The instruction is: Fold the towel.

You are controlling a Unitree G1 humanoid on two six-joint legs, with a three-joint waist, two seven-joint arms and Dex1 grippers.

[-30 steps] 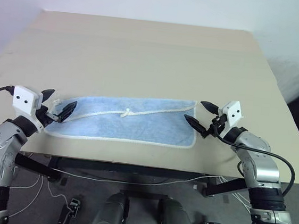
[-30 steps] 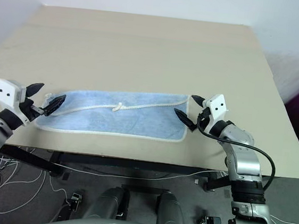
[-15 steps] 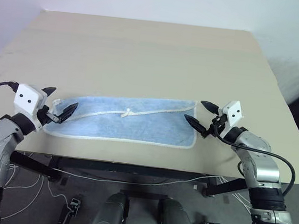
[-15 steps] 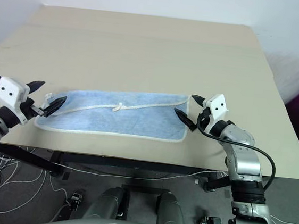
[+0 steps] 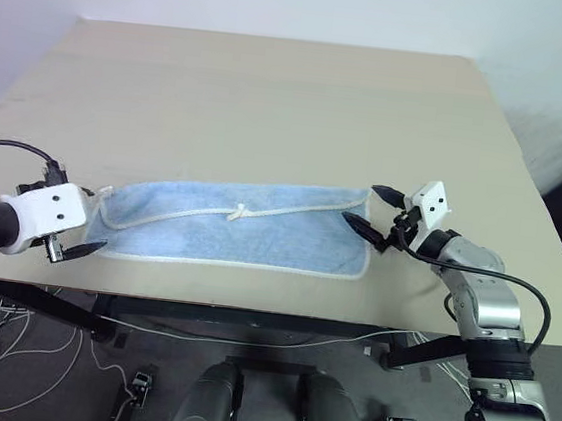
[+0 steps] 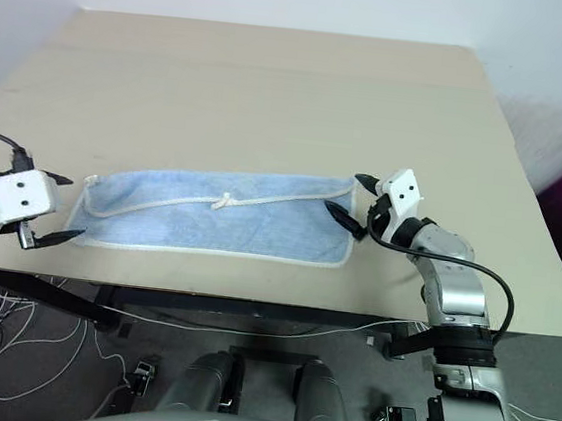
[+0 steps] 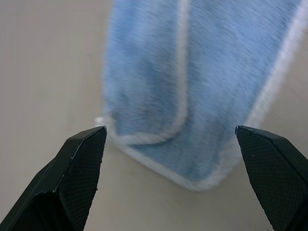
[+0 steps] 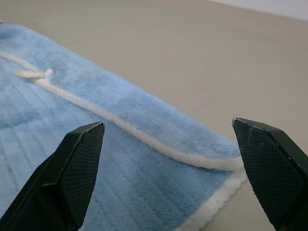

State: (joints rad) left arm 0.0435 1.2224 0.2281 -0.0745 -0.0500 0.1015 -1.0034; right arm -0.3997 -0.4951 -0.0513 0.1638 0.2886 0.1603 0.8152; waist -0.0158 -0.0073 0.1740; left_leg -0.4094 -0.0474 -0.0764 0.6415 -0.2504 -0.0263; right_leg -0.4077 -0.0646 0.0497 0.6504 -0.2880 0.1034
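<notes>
The light blue towel [image 5: 248, 235] lies folded into a long strip near the table's front edge, its white edging [image 5: 291, 207] running along the top and a small white loop [image 5: 239, 211] near the middle. My left gripper [image 6: 63, 209] is open just off the towel's left end [image 7: 192, 72], with nothing between its fingers [image 7: 77, 168]. At the towel's far right corner [image 8: 96, 159], my right gripper [image 5: 362, 205] is also open. Its black fingertips stand either side of that corner, and I cannot tell whether they touch the cloth.
The beige table [image 5: 273, 99] stretches wide behind the towel. Its front edge [image 5: 251, 308] runs close below the strip. Cables [image 5: 278, 336] hang under the table. A pale wall stands behind.
My left arm has swung out to the left and the gripper has rolled over, backing off the towel's left end. The right gripper and the towel have kept their places.
</notes>
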